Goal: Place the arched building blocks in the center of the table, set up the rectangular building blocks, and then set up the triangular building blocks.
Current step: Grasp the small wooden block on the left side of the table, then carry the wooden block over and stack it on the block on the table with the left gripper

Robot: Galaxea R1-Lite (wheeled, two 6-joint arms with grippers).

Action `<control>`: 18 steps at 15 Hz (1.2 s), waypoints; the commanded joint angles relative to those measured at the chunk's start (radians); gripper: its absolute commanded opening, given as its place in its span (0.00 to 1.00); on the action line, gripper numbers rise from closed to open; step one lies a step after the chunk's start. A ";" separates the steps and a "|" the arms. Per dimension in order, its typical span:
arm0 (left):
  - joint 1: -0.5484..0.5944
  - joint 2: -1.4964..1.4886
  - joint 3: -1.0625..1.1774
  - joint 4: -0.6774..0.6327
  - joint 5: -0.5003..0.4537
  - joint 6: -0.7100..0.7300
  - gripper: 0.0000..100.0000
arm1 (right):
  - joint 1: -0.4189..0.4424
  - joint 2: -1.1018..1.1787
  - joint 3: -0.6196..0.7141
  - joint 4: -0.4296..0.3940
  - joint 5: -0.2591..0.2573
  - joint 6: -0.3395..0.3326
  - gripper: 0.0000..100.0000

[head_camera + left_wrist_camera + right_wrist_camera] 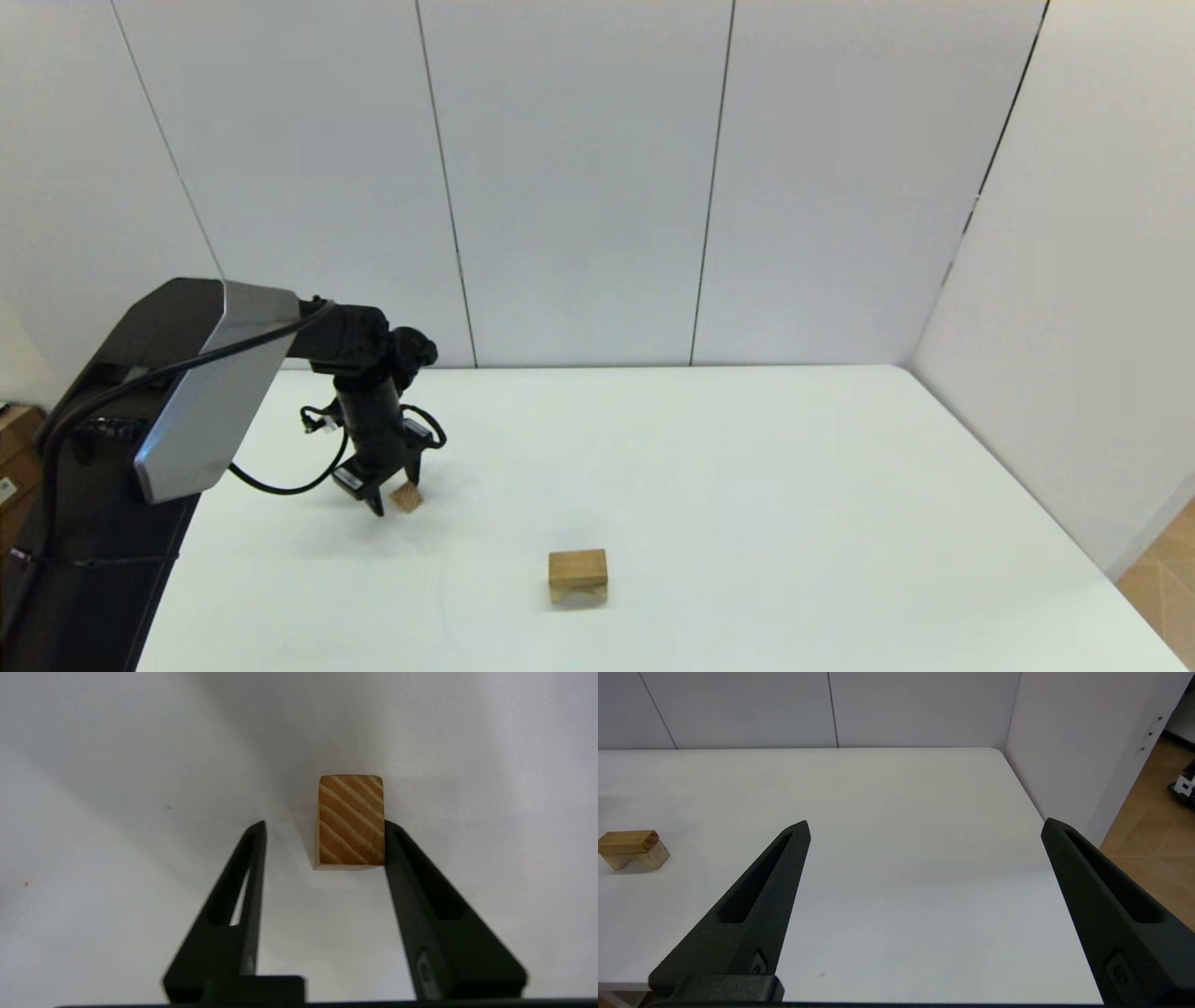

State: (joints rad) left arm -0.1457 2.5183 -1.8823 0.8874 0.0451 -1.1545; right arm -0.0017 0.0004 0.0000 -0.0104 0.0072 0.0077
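Note:
The triangular block (351,820), a small wedge with slanted grain lines, lies on the white table (747,485) at the left (407,497). My left gripper (325,826) is lowered around it and closing. One finger (411,868) touches the block's side, while the other stands a gap away. In the head view the left gripper (394,497) is just above the table top. Near the table's middle, the rectangular block (577,563) lies flat on the arched block (559,592). The right wrist view shows this stack from the side, rectangular block (626,841) over arched block (656,855). My right gripper (925,825) is parked open, away from them.
The left arm's black and silver link (187,392) and its cables reach over the table's left side. White wall panels (579,187) stand close behind and to the right of the table. The right table edge (1045,816) drops to a wooden floor (1148,826).

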 commanded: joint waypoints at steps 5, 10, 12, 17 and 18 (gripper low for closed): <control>0.000 -0.006 0.000 0.028 -0.001 -0.007 0.00 | 0.000 0.000 0.000 0.000 0.000 0.000 1.00; -0.005 -0.130 0.005 0.030 0.001 0.133 0.00 | 0.000 0.000 0.000 0.000 0.000 0.000 1.00; -0.005 -0.202 0.029 0.050 -0.001 0.346 0.00 | 0.000 0.000 0.000 0.000 0.000 0.000 1.00; -0.025 -0.357 0.150 0.062 0.002 0.891 0.00 | 0.000 0.000 0.000 0.000 0.000 0.000 1.00; -0.047 -0.384 0.177 0.062 0.002 1.038 0.00 | 0.000 0.000 0.000 0.000 0.000 0.000 1.00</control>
State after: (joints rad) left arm -0.1638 2.2255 -1.7606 0.9443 0.0470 -0.3785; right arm -0.0017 0.0004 0.0000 -0.0104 0.0072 0.0077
